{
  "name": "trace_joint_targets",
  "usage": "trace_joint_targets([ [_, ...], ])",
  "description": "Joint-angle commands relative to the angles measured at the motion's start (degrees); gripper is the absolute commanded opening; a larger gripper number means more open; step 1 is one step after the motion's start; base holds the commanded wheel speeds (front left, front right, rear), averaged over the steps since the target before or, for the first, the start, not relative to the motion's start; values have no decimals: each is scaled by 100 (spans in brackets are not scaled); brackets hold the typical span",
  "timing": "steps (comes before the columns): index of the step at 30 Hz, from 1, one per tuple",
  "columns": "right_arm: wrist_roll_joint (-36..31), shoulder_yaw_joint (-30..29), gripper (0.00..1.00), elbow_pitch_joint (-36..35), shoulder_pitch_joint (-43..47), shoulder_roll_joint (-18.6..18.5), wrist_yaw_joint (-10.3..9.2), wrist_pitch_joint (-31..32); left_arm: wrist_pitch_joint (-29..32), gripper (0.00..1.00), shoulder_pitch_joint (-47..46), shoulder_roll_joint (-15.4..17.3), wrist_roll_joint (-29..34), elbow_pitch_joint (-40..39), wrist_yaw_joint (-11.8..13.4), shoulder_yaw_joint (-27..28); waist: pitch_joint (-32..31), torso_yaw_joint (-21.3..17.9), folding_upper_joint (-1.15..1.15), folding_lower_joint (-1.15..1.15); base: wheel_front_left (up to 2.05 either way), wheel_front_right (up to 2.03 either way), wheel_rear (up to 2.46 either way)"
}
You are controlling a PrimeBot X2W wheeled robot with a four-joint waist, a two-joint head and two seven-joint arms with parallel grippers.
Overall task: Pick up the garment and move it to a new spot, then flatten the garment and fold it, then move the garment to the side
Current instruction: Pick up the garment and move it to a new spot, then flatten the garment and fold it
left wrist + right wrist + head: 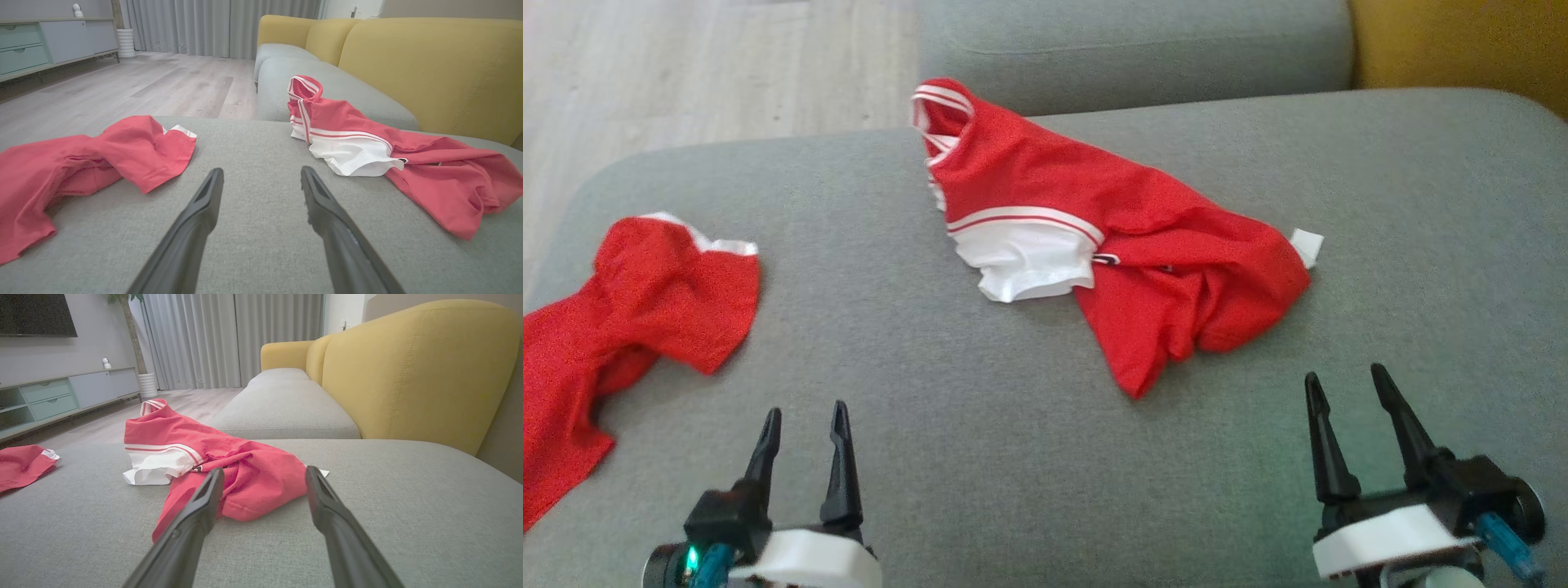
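Note:
A crumpled red garment with white stripes and a white panel lies in the middle of the grey sofa seat; it also lies right of centre in the left wrist view and just ahead of the fingers in the right wrist view. My left gripper stands open near the seat's front edge, empty, well short of the garment. My right gripper is open too, empty, a little in front of the garment's near right hem.
A second red garment drapes over the seat's left end. Yellow backrests rise on the right. A further grey cushion lies beyond, with wooden floor and a low cabinet to the left.

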Motion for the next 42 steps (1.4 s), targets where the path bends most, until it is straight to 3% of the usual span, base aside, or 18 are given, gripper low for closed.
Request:
trace_joint_targets([
  [1, -36, 75, 100, -177, -45, -71, 44, -63, -70, 100, -82, -37, 78, -257, -33, 209, -76, 167, 0, 0, 0, 0, 0],
  [15, -56, -4, 100, -11, 15, -21, 44, -63, -71, 100, 274, -140, 198, -231, -356, 570, -123, 152, 0, 0, 0, 0, 0],
  [36, -38, 87, 100, 10, -47, 2, 44, -63, -71, 100, 173, -161, 131, -144, -366, 560, -88, 110, 0, 0, 0, 0, 0],
  [42, -106, 478, 100, 23, -429, -106, 44, -63, -71, 100, 77, -161, 128, -145, -366, 437, 48, 265, 0, 0, 0, 0, 0],
])
